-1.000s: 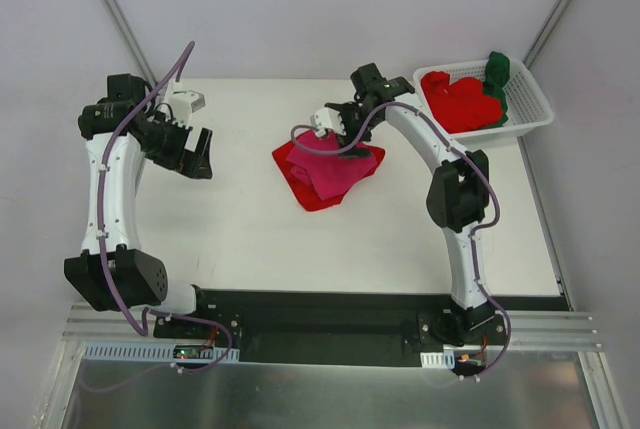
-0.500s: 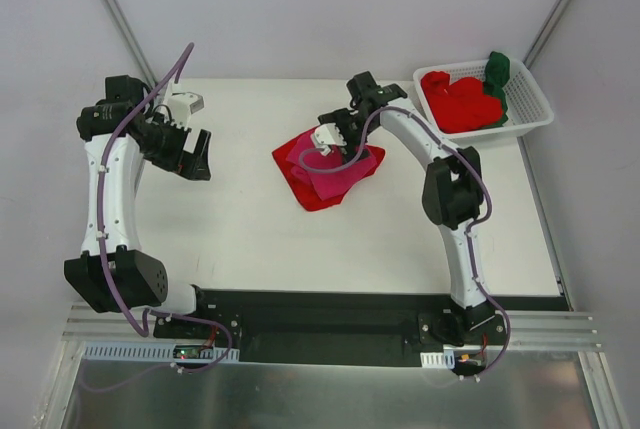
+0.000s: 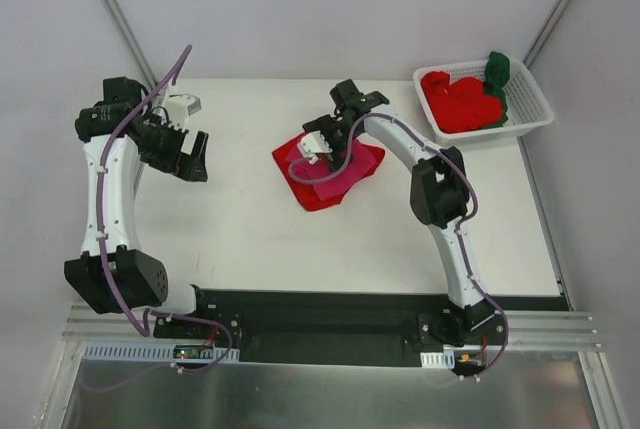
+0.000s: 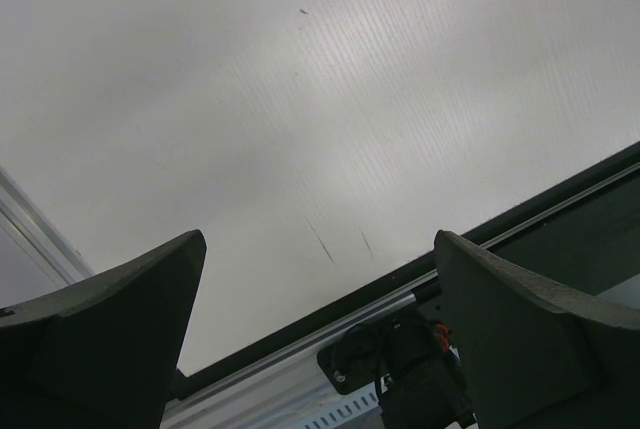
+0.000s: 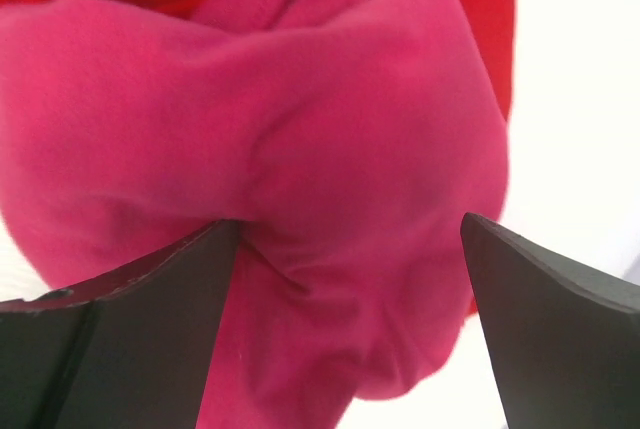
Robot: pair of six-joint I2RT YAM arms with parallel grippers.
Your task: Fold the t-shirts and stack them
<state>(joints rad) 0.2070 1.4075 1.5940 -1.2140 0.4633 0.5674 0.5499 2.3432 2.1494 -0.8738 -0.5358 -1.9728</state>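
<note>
Pink shirt (image 3: 335, 171) sits mid-frame on folded red shirt (image 3: 315, 194). Right gripper (image 3: 313, 146) has moved left and down above it over last second, jaws wide apart, cloth unchanged; likely about to grasp, fold unfinished. Left gripper (image 3: 195, 156) spread open, idle, upper left. Basket (image 3: 535, 114) holds more.

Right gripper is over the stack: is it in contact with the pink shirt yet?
Not yet touching. The right wrist view shows the right gripper open, with the pink shirt below the tips of its fingers, a gap still there.
</note>
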